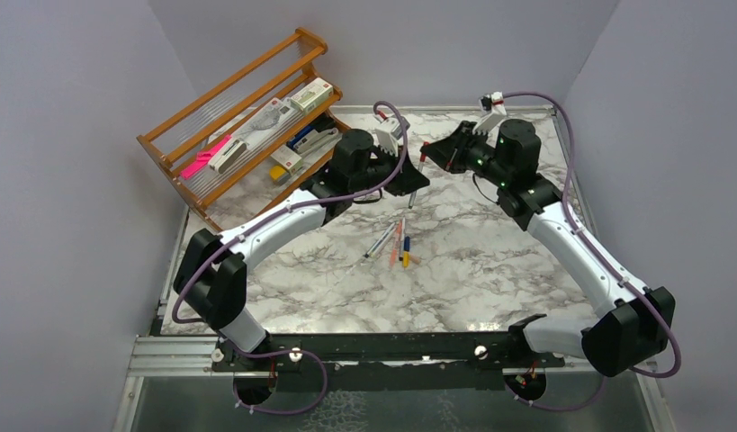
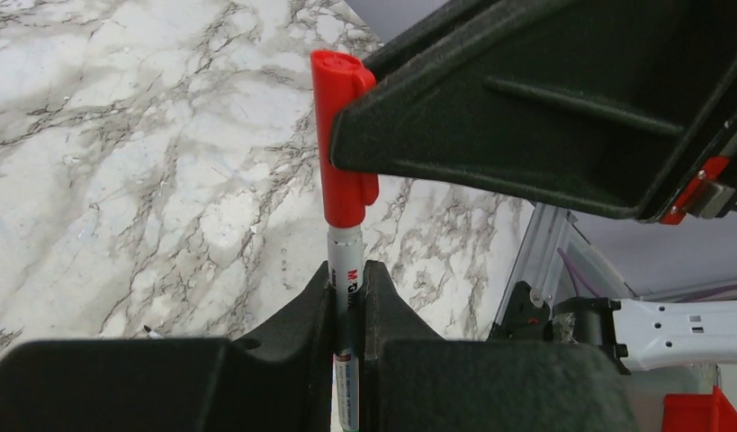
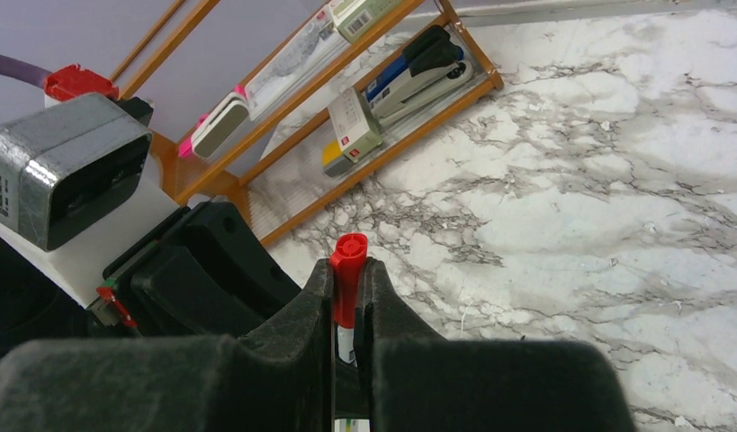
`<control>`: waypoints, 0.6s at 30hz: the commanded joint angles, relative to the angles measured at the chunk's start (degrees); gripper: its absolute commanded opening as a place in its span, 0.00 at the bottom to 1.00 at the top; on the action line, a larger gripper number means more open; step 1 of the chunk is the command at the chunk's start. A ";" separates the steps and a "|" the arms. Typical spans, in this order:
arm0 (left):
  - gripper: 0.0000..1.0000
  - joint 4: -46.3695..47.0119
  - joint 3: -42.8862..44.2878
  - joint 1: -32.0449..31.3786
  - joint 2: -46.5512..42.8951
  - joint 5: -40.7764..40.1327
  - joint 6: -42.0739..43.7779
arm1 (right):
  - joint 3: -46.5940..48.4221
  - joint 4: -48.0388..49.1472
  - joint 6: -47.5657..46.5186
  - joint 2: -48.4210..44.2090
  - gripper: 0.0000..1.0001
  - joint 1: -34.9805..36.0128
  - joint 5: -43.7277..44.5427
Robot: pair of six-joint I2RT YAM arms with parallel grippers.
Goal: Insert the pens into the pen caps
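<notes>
The left claw [image 2: 346, 292] was clamped on a white pen [image 2: 346, 256], its tip pointing away from the claw. Just beyond, the right claw [image 3: 348, 274] pinched the red cap [image 2: 343, 126], seemingly over that tip. Any tilt between the claws could jam the cap, and a weak grip could let the pen slide back. The spare pens [image 1: 396, 241] lay nearer the arms' bases than both claws.
</notes>
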 commanded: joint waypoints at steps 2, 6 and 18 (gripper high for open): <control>0.00 2.42 6.73 0.08 2.35 -0.14 0.16 | -3.53 -3.70 -1.43 -2.00 0.01 -0.20 -3.20; 0.00 1.89 10.70 0.25 4.03 0.47 0.67 | -5.46 -4.22 -1.52 -3.07 0.02 -0.19 -4.46; 0.00 0.92 18.07 1.09 6.75 1.30 2.49 | -8.23 -6.00 -0.75 -2.73 0.01 -0.16 -9.82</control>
